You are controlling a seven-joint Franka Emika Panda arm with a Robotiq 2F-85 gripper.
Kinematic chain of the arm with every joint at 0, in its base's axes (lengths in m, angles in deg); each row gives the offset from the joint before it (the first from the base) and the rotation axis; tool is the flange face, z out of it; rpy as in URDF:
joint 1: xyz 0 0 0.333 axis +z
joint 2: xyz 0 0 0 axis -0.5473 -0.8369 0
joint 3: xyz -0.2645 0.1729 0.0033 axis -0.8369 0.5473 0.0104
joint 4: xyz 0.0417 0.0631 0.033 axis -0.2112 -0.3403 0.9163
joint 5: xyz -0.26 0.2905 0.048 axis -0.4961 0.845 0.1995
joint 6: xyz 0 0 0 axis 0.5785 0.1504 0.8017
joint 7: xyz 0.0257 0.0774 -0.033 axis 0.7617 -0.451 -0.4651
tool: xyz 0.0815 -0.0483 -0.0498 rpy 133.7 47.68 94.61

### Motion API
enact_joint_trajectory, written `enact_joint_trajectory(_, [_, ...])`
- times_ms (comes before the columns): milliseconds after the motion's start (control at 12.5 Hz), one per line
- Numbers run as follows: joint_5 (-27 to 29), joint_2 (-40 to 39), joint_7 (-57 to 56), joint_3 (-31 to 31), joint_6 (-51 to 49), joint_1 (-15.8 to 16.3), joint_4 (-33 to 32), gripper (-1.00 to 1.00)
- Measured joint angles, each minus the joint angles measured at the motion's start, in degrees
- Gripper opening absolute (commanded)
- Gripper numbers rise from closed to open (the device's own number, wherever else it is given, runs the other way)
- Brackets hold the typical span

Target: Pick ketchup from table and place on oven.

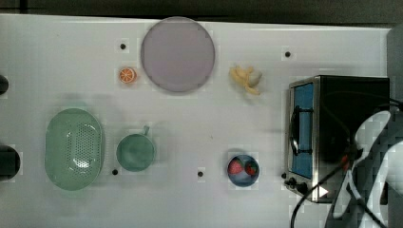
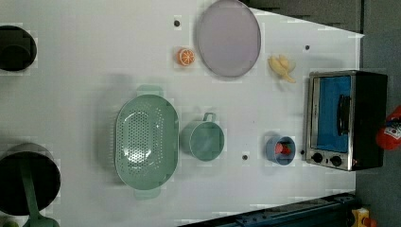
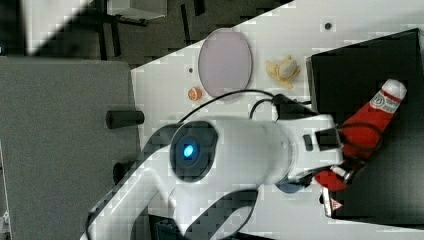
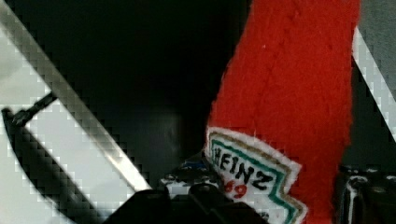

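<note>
Green colander taken as landmark in the top view. Green cup sits just to its right; strawberry bowl farther right. Orange slice, grey plate and banana bunch lie above-right.

Top view and left view look steeply down at the table; right view looks from behind the arm; wrist view sits close, apparently above the oven; all share the oven.
</note>
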Motion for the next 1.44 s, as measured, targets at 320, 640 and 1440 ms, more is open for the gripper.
enact_joint_trajectory(320, [5.25,-3.51,-1.34,0.53,3.55,0.73,-1.23,0.72])
enact_joint_trajectory(640, [6.41,-3.39,-1.76,1.23,3.41,0.51,-0.67,1.00])
enact_joint_trajectory(1440, [1.92,8.71,-0.70,0.95,-16.98,2.44,12.87,1.00])
